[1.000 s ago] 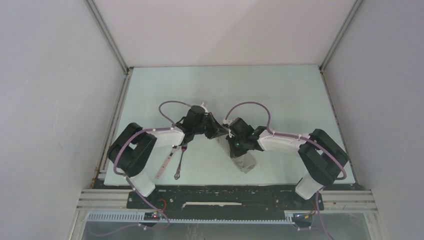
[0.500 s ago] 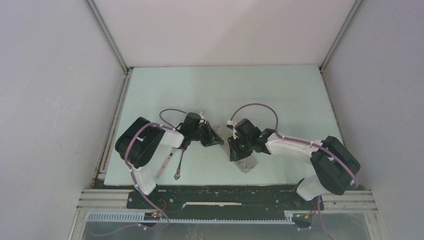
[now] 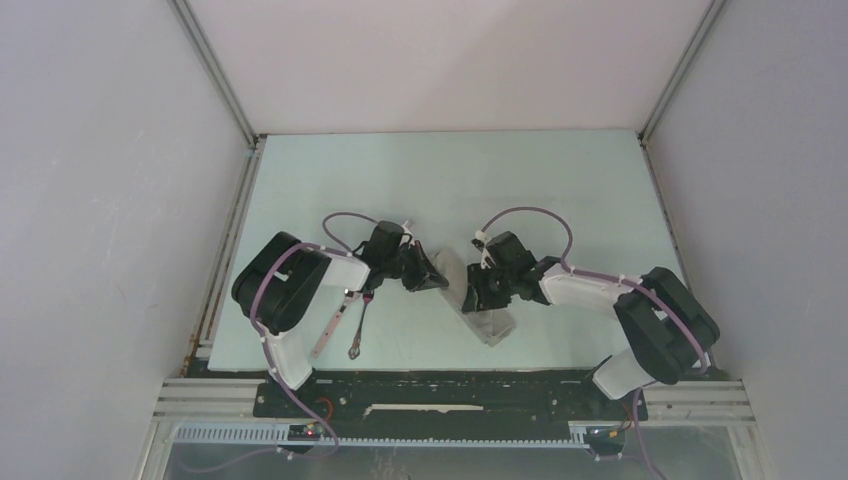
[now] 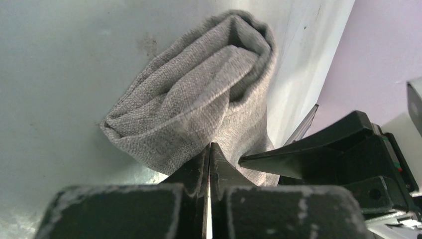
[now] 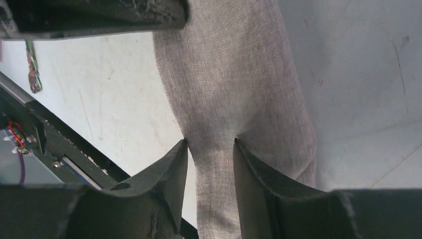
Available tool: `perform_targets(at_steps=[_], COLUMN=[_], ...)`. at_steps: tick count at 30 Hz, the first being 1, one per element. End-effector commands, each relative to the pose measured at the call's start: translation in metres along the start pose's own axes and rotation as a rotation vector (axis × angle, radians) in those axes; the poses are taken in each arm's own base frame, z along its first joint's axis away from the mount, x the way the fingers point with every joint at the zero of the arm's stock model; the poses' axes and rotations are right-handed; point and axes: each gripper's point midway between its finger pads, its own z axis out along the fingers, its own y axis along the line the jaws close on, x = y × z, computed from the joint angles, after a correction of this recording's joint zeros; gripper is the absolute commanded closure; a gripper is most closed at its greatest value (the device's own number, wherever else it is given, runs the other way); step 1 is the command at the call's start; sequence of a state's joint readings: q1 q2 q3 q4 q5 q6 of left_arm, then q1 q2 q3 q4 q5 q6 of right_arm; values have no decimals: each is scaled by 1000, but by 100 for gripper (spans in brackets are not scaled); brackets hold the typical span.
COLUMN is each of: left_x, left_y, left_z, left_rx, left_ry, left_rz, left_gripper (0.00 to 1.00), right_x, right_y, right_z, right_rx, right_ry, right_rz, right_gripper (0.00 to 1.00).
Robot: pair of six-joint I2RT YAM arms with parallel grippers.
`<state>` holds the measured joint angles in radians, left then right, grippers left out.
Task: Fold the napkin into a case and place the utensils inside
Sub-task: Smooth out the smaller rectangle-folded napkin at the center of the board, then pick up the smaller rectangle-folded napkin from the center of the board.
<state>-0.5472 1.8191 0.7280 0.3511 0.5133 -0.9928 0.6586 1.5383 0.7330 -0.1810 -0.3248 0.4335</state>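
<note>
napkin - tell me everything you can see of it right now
The napkin is plain grey woven cloth, matte and soft, folded into a narrow oblong of several layers. One end shows an open fold like a pouch mouth. It lies on the pale table, slanted between the two arms, apart from the utensils. The shut left claw meets its edge; whether it pinches cloth is unclear. The open right claw has its tips on the cloth partway along.

A robotics lab test cell: plain white panel walls (image 3: pixel 120 200) box in a pale green tabletop (image 3: pixel 450 180), slotted aluminium frame rails (image 3: pixel 214 70) climb the upper corners, and a black mounting plate (image 3: pixel 520 395) spans the bottom.
</note>
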Motion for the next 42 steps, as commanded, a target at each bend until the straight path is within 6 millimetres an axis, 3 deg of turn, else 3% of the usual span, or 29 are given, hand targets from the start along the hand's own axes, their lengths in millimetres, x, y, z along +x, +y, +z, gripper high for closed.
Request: perform_targets(at_steps=[1,3,6,9,12,15,19,23,28,31,35,37,42], left_x=[-4,-5,-7,-11,-14,-14,-15,-17,-19,-21,-26,-29,-37], left_y=[35,34,26,13,2,-1,4,8,8,8,7,6,-9], left_z=[2,2,0,-5,-7,-4,0,3,5,3,-1,-4,-19], left_rx=[-135,-143,-127,-110,-90,-80,-92,-103,-104,-101,-95,-90,-29], left_ry=[-23,-18,-10,-10,-4,11,13,12,11,7,-2,-12,-42], left_rz=[17,26,42,65,80,79,74,74,74,78,77,80,87], left_gripper=[100,99,99,97,95,95,95,96,96,96,95,95,90], right_x=[30,33,21,1,-11,-20,-25,-15,0,8,15,17,8], right_y=[-22,-18,1,13,21,28,36,22,10,-3,-16,-21,-13], right_z=[-10,-15,-23,-36,-38,-33,-21,-4,9,14,19,20,16], right_rx=[170,193,194,284,342,376,395,437,455,497,533,557,548], right_ry=[15,8,-51,-133,-169,-178,-170,-114,-49,-9,20,19,-30], right_rz=[-8,-46,-171,-335,-473,-565,-609,-597,-576,-557,-536,-539,-549], right_gripper=[52,52,49,37,11,10,18,28,28,33,52,68,92])
